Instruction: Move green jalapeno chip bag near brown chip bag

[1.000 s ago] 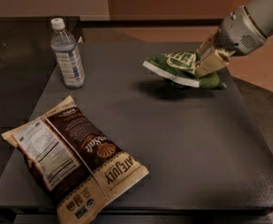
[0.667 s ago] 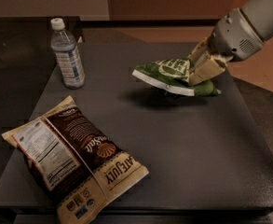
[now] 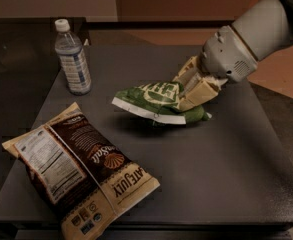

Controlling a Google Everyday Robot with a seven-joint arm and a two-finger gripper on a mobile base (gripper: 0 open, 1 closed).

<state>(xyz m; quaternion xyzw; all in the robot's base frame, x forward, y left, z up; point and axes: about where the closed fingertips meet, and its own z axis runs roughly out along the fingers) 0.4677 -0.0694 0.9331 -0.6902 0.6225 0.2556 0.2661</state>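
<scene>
The green jalapeno chip bag (image 3: 153,101) is small, crinkly, with white lettering and a white edge. It hangs just above the middle of the dark table (image 3: 226,169). My gripper (image 3: 190,91) comes in from the upper right and is shut on the bag's right end, with cream fingers (image 3: 198,90) pinching it. The brown chip bag (image 3: 83,171) is large, dark brown and cream with a shell logo and a white nutrition label. It lies flat at the front left, a short gap below and left of the green bag.
A clear water bottle (image 3: 72,59) with a white cap stands upright at the table's back left. The table's front edge runs under the brown bag's lower end. The grey arm (image 3: 256,36) crosses the upper right.
My gripper has carried the green bag left and toward the front, from the back right of the table to its middle, closer to the brown bag. The brown bag and bottle have not moved.
</scene>
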